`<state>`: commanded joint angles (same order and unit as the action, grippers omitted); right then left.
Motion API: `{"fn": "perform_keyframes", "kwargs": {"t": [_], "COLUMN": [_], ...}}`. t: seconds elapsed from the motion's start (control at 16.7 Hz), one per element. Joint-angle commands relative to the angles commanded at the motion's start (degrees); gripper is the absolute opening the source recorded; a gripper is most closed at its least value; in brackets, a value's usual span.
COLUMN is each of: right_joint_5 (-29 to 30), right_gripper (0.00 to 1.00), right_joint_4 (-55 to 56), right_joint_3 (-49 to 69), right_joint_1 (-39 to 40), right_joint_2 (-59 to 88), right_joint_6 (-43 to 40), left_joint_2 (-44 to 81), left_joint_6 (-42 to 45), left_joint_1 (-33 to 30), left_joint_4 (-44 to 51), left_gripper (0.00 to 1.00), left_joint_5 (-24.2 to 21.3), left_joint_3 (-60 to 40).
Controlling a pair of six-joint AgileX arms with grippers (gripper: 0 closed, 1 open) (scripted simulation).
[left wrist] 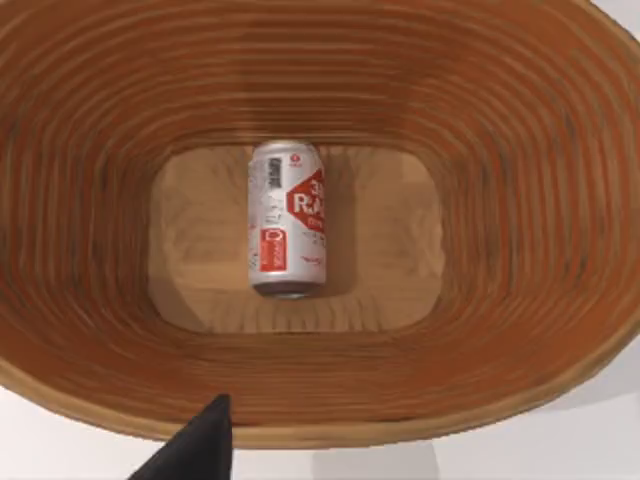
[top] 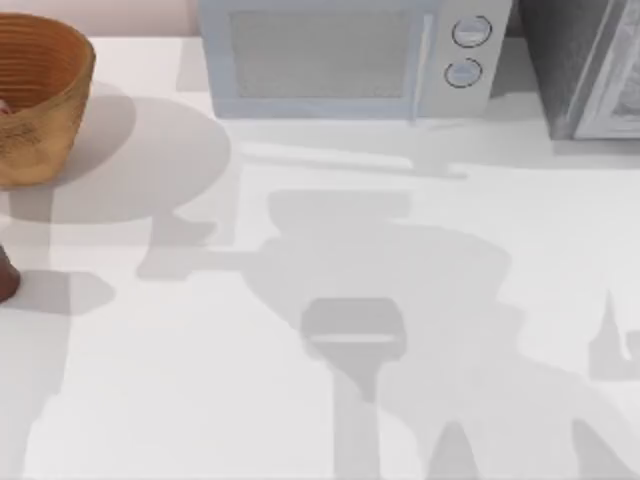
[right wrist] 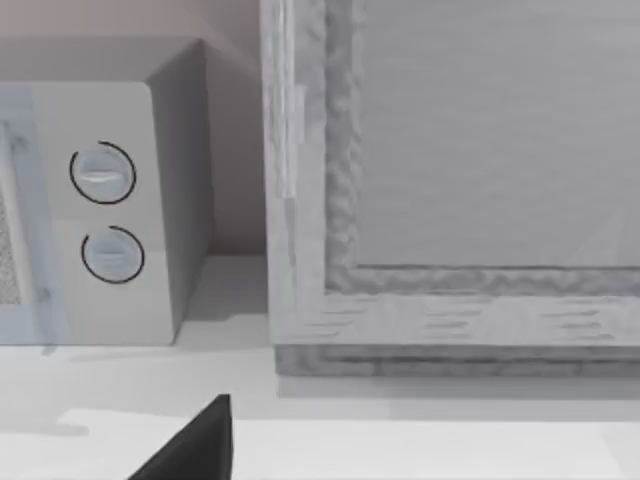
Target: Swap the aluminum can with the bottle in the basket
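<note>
The aluminum can [left wrist: 287,220] lies on its side on the floor of the basket [left wrist: 90,200], white with a red label. The left wrist view looks straight down into the ribbed orange-tan bowl, so my left gripper [left wrist: 195,450] hangs above the basket's near rim, clear of the can. In the top view the basket [top: 45,95] stands at the table's far left back. The dark reddish-brown bottle [top: 6,276] shows as a sliver at the left edge, on the table in front of the basket. My right gripper [right wrist: 198,448] hovers over the table, facing the back right.
A pale microwave [top: 345,55] with two round knobs [top: 472,31] stands along the back edge. A grey cabinet-like box [top: 585,65] sits at the back right. Arm shadows fall across the white tabletop [top: 200,380].
</note>
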<state>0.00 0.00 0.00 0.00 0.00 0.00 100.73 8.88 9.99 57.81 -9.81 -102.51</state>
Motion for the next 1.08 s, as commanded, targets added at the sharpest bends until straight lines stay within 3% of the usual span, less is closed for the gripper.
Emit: {"fn": "perform_keyframes", "kwargs": {"t": [0.36,0.6,0.84,1.08], "right_joint_5": [0.0,0.0,0.0,0.0], "right_gripper": [1.0,1.0,1.0,1.0], "right_joint_4": [0.0,0.0,0.0,0.0], "right_joint_3": [0.0,0.0,0.0,0.0], "right_joint_1": [0.0,0.0,0.0,0.0], "right_joint_2": [0.0,0.0,0.0,0.0], "right_joint_6": [0.0,0.0,0.0,0.0], "left_joint_2": [30.75,46.33,55.63,57.39], "left_joint_6": [2.62,3.93,4.71,4.86], "left_joint_1": [2.39,3.53,4.16,4.27], "left_joint_4": [16.69,25.08,29.99,30.9], "left_gripper": [1.0,1.0,1.0,1.0], "left_joint_5": [-3.66,-5.56,-6.73,-6.95], "left_joint_3": [-33.42,-49.96,-59.62,-61.41]}}
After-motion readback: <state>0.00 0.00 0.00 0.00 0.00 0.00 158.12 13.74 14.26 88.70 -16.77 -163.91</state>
